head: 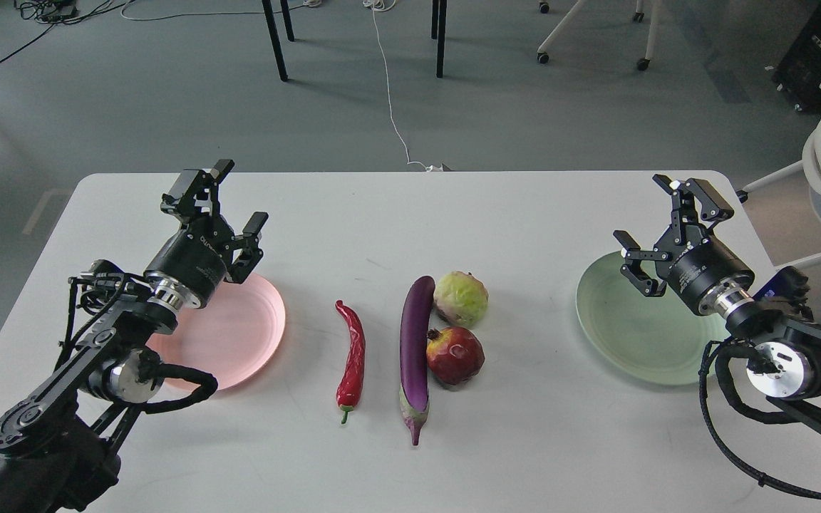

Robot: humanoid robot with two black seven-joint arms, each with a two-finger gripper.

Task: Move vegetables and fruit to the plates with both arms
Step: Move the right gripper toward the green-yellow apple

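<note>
While both claws gape empty, left (229,201) over the pink plate (254,328), right (656,224) over the green plate (631,335), the chili (352,363), eggplant (415,342), pomegranate (455,355) and green fruit (461,298) lie mid-frame between them.

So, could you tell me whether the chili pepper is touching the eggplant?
Apart: the head view shows bare white table between the chili pepper and the eggplant along their length.

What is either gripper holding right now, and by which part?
Nothing. The left gripper and right gripper are both open and empty, raised over the white table.
</note>
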